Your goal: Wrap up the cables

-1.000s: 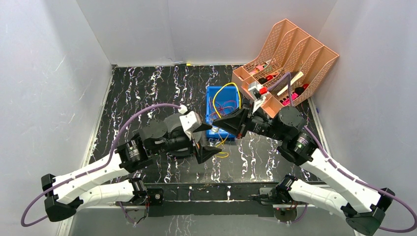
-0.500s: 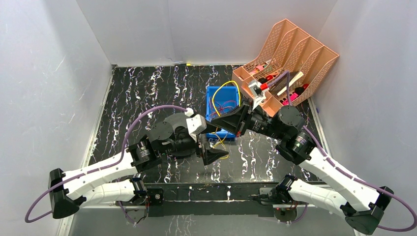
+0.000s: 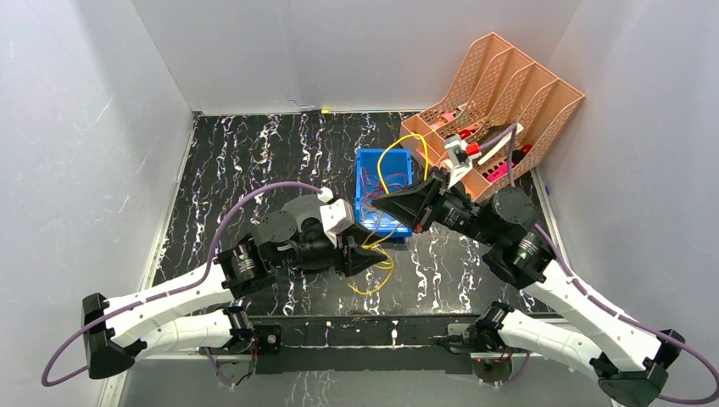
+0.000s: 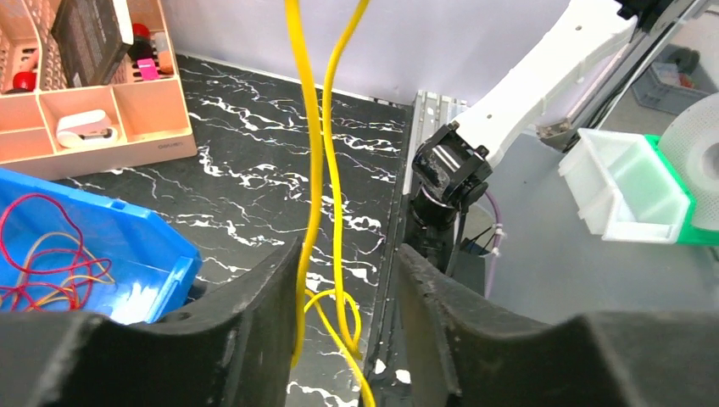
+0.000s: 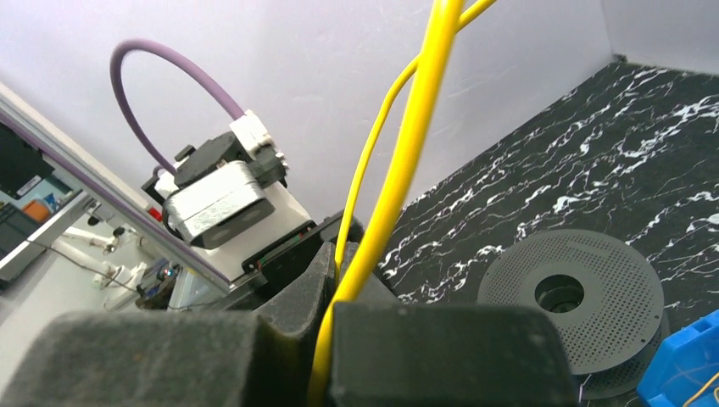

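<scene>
A bright yellow cable (image 3: 376, 280) runs from the blue bin (image 3: 366, 161) down to a loose loop on the black table. My right gripper (image 3: 381, 202) is shut on this yellow cable (image 5: 405, 144), which runs up between its pads (image 5: 297, 288). My left gripper (image 3: 370, 256) sits just below and left of the right one. In the left wrist view, two yellow strands (image 4: 314, 170) hang between my left gripper's (image 4: 349, 254) jaws, which stand narrowed but apart, with a gap round the strands. Thin red cables (image 4: 42, 254) lie tangled in the bin.
An orange desk organizer (image 3: 500, 93) holding small items stands at the back right, just behind the blue bin (image 4: 127, 246). White walls enclose the table on three sides. A round grey perforated disc lies on the table below the left wrist.
My left gripper moved right onto the hanging yellow strands and its jaws narrowed round them. My right gripper rose a little, and a loop now lies on the table.
</scene>
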